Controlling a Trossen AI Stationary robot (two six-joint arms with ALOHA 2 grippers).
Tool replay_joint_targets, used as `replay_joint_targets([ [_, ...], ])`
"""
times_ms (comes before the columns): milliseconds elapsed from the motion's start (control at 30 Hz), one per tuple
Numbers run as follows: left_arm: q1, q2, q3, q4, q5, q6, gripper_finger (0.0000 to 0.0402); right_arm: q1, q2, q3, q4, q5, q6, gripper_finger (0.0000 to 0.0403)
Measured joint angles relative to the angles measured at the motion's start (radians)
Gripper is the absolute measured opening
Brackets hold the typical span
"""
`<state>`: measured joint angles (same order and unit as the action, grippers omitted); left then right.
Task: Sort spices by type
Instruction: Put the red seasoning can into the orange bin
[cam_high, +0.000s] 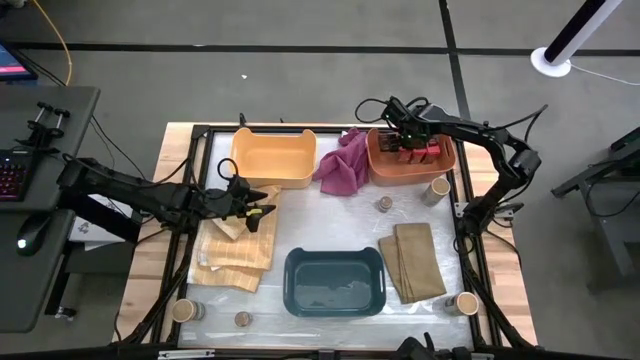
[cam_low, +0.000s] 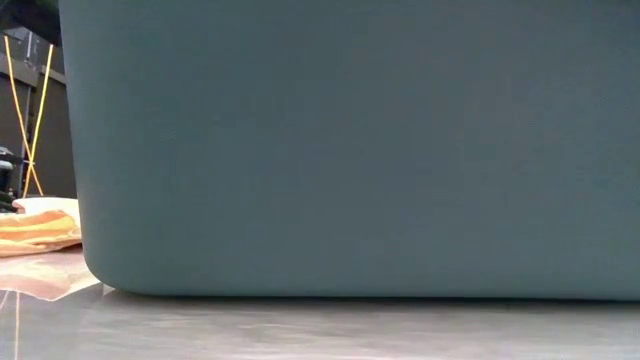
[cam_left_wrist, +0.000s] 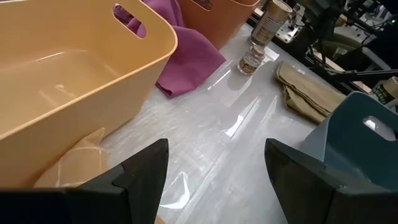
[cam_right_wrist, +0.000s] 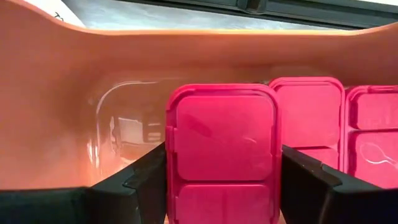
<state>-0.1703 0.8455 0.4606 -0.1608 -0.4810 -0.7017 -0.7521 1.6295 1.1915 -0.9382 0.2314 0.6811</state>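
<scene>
Several red tins (cam_high: 418, 152) stand in the orange bin (cam_high: 378, 165) at the far right. My right gripper (cam_right_wrist: 222, 155) reaches down into that bin (cam_right_wrist: 74, 124) and is shut on one red tin (cam_right_wrist: 222, 124), beside two others (cam_right_wrist: 309, 115). My left gripper (cam_left_wrist: 216, 146) hangs open over a folded tan cloth (cam_high: 235, 250) at the left, with nothing between its fingers. Tan cylinders (cam_high: 437, 188) (cam_high: 183, 310) (cam_high: 466, 303) and small dark-topped jars (cam_high: 384, 204) (cam_high: 241, 319) stand upright on the table. My right gripper holds the red tin by its two opposite side edges (cam_right_wrist: 171, 162), pinched between the two fingers (cam_right_wrist: 146, 180). The fingers come from above, pointing steeply down. The tin's lid faces up. Its underside is hidden, so whether it rests on the bin floor cannot be told.
An empty yellow bin (cam_high: 272, 155) stands at the far left and a teal bin (cam_high: 335, 283) at the near middle. A magenta cloth (cam_high: 343, 165) lies between the two far bins. A second folded tan cloth (cam_high: 418, 260) lies at the right.
</scene>
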Motion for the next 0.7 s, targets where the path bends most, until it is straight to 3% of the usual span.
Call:
replay_joint_targets([
  [700,0.0,0.0,0.0,0.0,-0.001,0.026,0.0249,0.0,0.0,0.0,0.0,0.004,0.037,0.0234],
])
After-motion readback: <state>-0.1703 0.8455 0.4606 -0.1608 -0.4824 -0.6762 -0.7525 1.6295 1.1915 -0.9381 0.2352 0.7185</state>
